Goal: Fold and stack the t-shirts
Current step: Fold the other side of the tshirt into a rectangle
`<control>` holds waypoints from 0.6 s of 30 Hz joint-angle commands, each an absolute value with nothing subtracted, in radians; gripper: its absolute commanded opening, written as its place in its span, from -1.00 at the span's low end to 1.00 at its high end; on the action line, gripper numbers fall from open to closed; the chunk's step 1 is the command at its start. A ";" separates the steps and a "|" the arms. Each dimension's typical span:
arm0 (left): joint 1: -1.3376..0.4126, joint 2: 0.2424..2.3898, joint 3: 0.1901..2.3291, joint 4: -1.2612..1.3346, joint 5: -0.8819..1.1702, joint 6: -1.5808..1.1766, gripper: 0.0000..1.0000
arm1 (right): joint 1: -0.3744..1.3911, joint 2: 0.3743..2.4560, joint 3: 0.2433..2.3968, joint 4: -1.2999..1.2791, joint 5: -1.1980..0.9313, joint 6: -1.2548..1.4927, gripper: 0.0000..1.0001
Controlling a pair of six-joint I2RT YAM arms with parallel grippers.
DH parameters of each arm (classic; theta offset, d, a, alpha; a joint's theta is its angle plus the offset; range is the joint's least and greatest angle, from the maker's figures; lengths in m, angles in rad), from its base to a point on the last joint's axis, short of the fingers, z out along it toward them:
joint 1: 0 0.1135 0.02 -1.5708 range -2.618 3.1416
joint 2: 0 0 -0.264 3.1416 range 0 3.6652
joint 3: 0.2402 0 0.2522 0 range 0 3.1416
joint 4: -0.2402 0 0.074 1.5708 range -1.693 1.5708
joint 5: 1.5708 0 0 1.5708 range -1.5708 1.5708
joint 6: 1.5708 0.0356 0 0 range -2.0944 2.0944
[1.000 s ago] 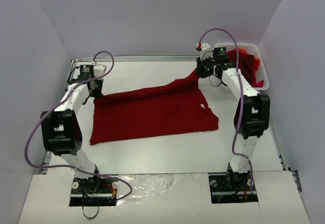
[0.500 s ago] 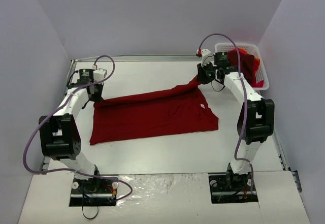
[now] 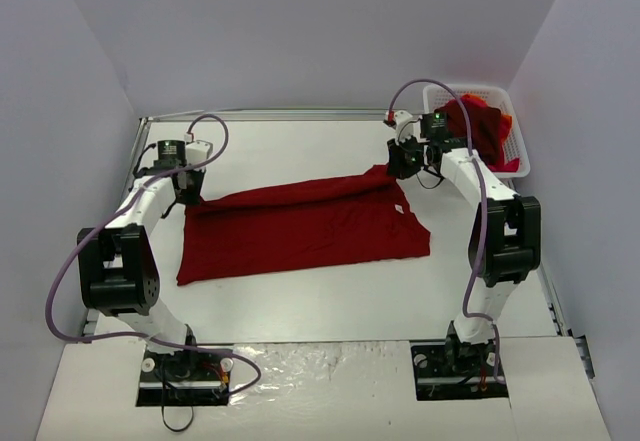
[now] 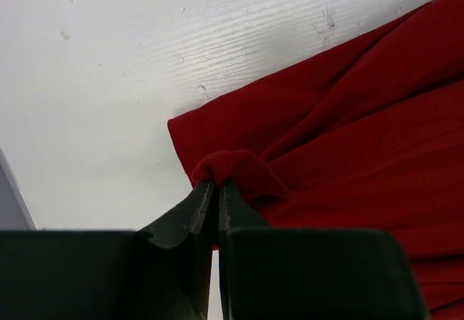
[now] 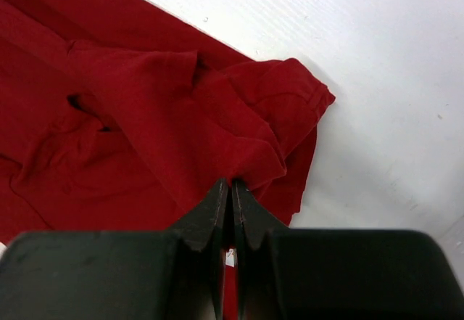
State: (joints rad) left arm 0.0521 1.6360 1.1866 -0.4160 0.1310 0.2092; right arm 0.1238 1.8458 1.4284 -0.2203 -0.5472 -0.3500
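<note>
While it lies spread on the white table [image 3: 330, 301], the dark red shirt [image 3: 300, 226] takes the middle of the surface, between the two arms. At the far right corner stands a white basket [image 3: 519, 164] with more red shirts [image 3: 478, 123] heaped inside, well apart from the spread one. In the top view the right arm passes just in front of this basket. A small white spot near the shirt's right edge is perhaps a label; it is too small to tell.

The long axis of the shirt runs left to right, and the far edge rises a little toward the right. The left gripper [image 3: 187, 193] is clamped on the far left corner. The right gripper [image 3: 397, 166] pinches a bunch of cloth at the far right corner. Both pairs of jaws are pressed together on the fabric.
</note>
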 commanded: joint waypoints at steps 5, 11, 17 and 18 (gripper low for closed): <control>0.060 1.591 1.174 -0.419 0.135 0.252 -0.95 | 0.118 1.796 1.396 -0.252 -0.580 -0.370 -1.00; 0.058 1.603 1.163 -0.428 0.135 0.267 -0.95 | 0.123 1.801 1.365 -0.262 -0.580 -0.387 -1.00; 0.060 1.597 1.138 -0.433 0.129 0.288 -0.95 | 0.135 1.801 1.336 -0.285 -0.577 -0.408 -1.00; 0.058 1.594 1.134 -0.428 0.127 0.290 -0.95 | 0.137 1.798 1.330 -0.285 -0.575 -0.410 -1.00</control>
